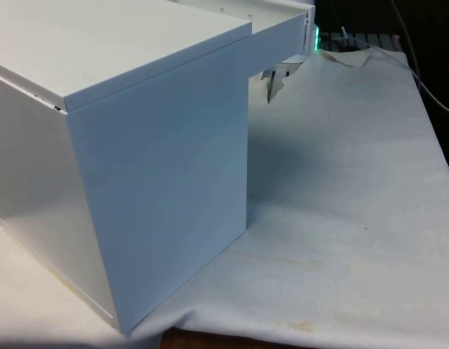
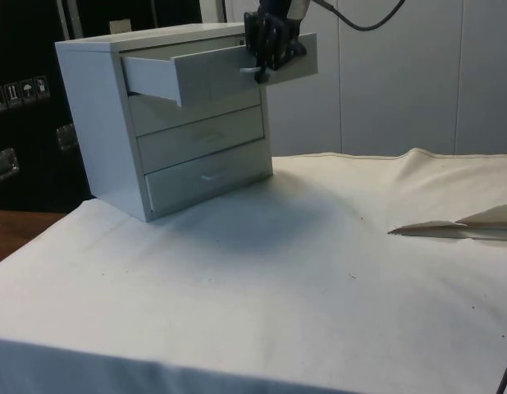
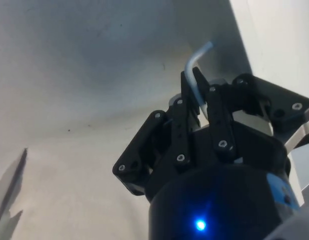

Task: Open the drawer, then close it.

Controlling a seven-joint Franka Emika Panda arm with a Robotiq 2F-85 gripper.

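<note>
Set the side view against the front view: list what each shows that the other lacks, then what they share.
Side view alone: the chest of drawers faces the camera, its four drawer fronts visible, the top drawer pulled out, and the gripper shut on the drawer handle. Front view alone: the chest's plain back panel, with the drawer's side jutting out past the chest toward the front view's right. Both: the white chest, the open top drawer and the white cloth.

White chest's (image 2: 155,123) top drawer (image 2: 212,70) stands pulled out.
</note>
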